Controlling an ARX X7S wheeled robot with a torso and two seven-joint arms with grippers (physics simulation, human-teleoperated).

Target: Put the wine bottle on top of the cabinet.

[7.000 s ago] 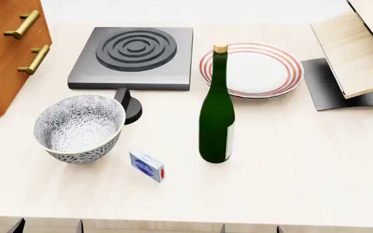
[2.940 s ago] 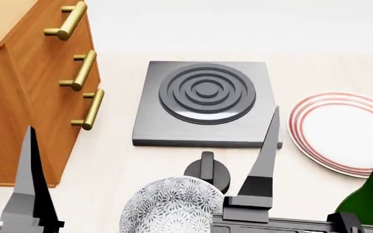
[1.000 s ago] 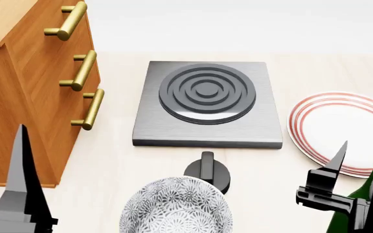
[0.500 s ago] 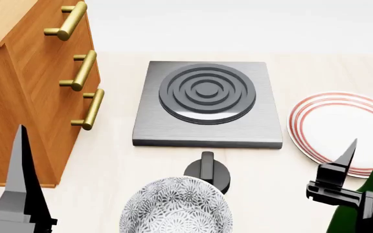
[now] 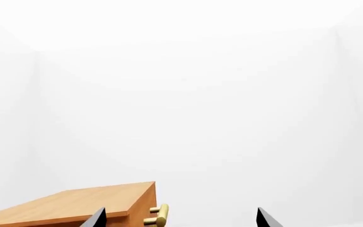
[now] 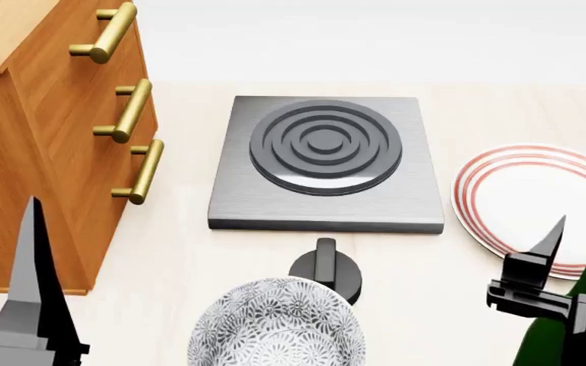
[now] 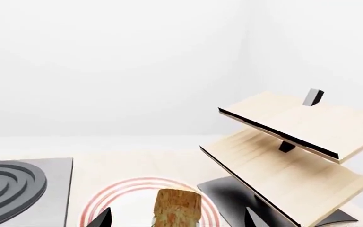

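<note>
Here the wine bottle (image 6: 578, 320) stands upright, cork up, just beside the red-ringed plate (image 6: 522, 200), dark green glass. The right gripper (image 7: 178, 217) straddles its neck, jaws spread, not touching (the right wrist view also shows the tan cork (image 7: 177, 205)). The left gripper (image 5: 180, 218) hangs released near the cabinet (image 6: 39, 137).

Head view looks steeply down; wrist views face level (only the left showing the cabinet (image 6: 28, 145)).
</note>
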